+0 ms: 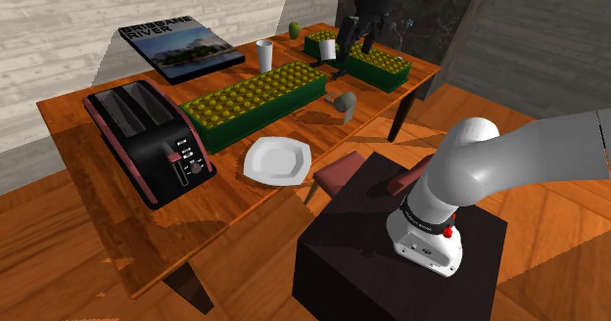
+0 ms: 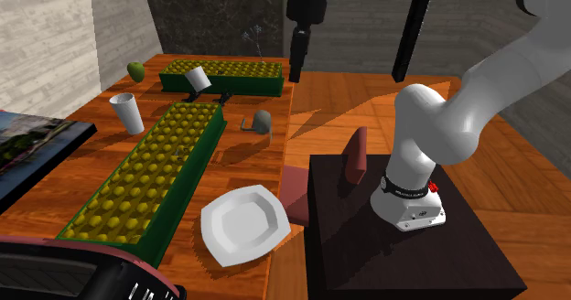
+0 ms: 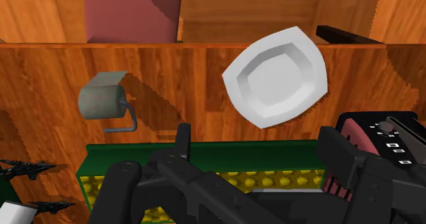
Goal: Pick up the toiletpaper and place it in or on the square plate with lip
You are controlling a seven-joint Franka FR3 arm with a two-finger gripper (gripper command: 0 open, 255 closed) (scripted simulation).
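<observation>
Beside the green tray (image 1: 255, 102) lie toiletpaper (image 1: 345, 101) and square plate (image 1: 277, 160)

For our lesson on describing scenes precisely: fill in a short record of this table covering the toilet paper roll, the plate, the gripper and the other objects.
toilet paper: grey roll on a wire holder, on the wooden table, not held
plate: white, lipped, empty, apart from the roll
gripper: open, raised by the far green tray, holding nothing
other things: long green tray, black toaster, book, white cup
task state: roll not yet picked up
</observation>
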